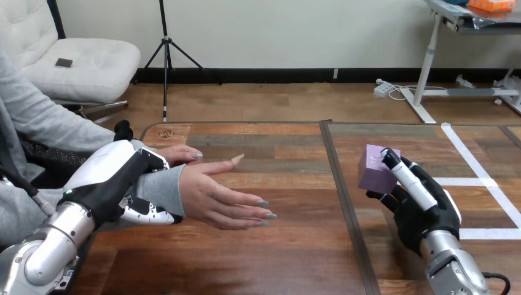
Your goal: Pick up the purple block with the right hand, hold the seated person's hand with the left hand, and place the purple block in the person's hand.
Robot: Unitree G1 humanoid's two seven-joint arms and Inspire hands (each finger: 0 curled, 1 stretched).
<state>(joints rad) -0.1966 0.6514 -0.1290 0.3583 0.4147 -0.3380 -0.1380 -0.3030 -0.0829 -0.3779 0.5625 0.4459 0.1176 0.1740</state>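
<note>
two closed grips

the left arm (52, 246) comes in from the lower left, and the left robot hand (113, 181) wraps the person's wrist (161, 187), fingers above and thumb beneath. the right arm (451, 264) rises from the lower right, and the right robot hand (424, 200) stands upright, pinching the purple block (373, 171).

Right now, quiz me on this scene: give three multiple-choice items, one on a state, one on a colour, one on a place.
1. The person's hand is: A) a fist B) open and empty C) holding a cup.
2. The block in the right hand is: A) green B) yellow C) purple.
3. The left hand sits: A) round the person's wrist B) beside the right hand C) on the block.

B: its fingers are straight and nothing lies on it.
C: its faces are purple.
A: its fingers curl over the wrist.
</note>
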